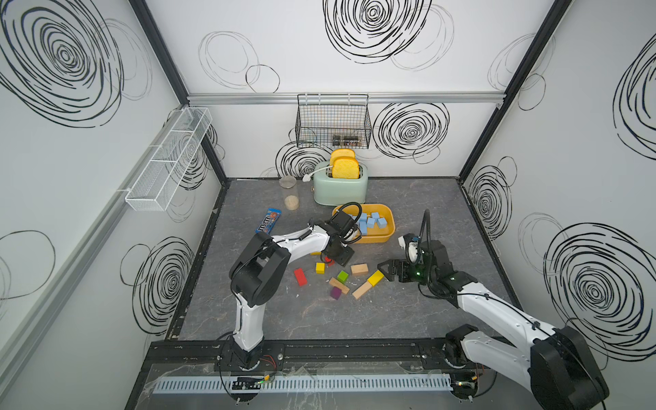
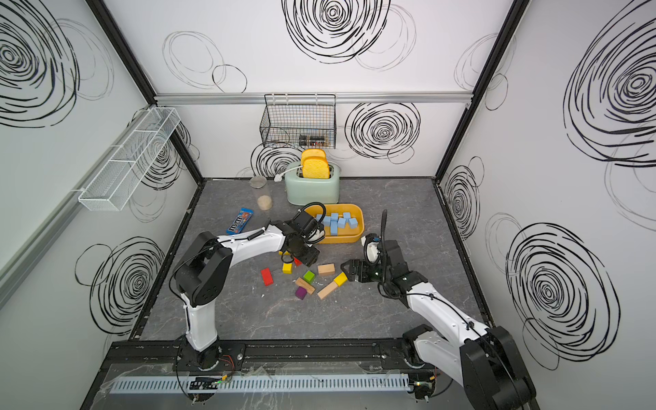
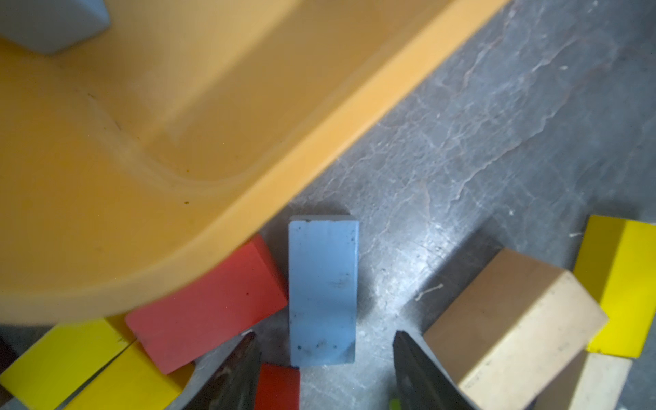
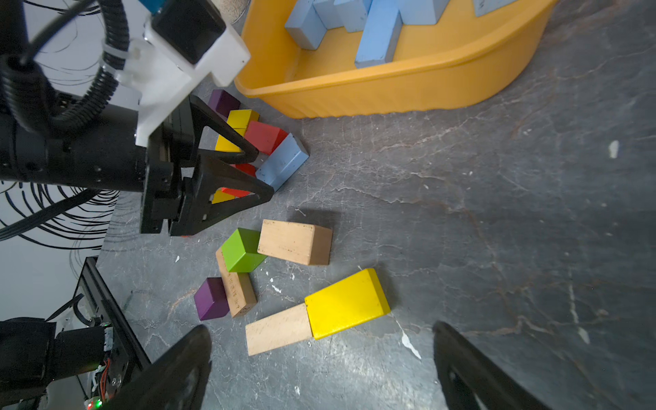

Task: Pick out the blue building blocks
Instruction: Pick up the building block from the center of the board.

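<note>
One oblong blue building block (image 3: 322,291) lies on the grey table beside the yellow tray's rim (image 3: 319,142), touching a red block (image 3: 206,305). My left gripper (image 3: 324,335) is open, its jaws either side of the block's near end with a gap on each side. The right wrist view shows this block (image 4: 284,163) at the left gripper's fingertips (image 4: 270,193). Several more blue building blocks (image 1: 371,222) (image 2: 337,222) (image 4: 376,32) lie in the yellow tray (image 1: 376,239) (image 2: 342,239). My right gripper (image 4: 321,330) (image 1: 385,269) stands wide open and empty, low over the table.
Red (image 1: 300,277), yellow (image 1: 320,267), green (image 1: 342,276), purple (image 1: 335,293) and plain-wood (image 1: 359,269) blocks lie scattered in front of the tray. A mint toaster (image 1: 340,190), a clear jar (image 1: 289,193) and a blue candy packet (image 1: 268,220) stand behind. A wire basket (image 1: 333,122) hangs on the back wall.
</note>
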You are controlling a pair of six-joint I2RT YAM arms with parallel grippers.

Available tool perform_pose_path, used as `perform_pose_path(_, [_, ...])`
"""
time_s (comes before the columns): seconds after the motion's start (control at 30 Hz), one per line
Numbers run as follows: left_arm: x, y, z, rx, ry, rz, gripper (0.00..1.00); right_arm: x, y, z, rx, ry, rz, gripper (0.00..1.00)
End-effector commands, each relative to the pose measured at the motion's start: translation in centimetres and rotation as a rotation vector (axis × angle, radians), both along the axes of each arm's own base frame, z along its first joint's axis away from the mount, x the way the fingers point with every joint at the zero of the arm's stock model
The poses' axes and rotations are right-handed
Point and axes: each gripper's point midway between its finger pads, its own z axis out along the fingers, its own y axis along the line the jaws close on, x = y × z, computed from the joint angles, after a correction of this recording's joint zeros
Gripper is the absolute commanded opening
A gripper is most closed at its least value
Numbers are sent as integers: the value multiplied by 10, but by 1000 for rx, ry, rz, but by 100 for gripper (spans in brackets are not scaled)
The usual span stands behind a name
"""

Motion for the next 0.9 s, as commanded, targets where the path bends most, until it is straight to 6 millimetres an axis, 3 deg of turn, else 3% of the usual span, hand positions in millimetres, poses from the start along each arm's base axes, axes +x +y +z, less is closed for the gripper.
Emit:
perform_pose_path(0.0, [-5,2,8,-18,9,-6,63,-3,-2,-2,-14,-8,2,98])
perform_pose_path(0.47, [-4,-8,-1,-25,45,-15,60,-1,-4,-3,-26,-9,-10,98])
perform_pose_path(0.87, [-11,-3,-3,9,61,-24,58,-1,-5,-4,-29,-10,-13,98])
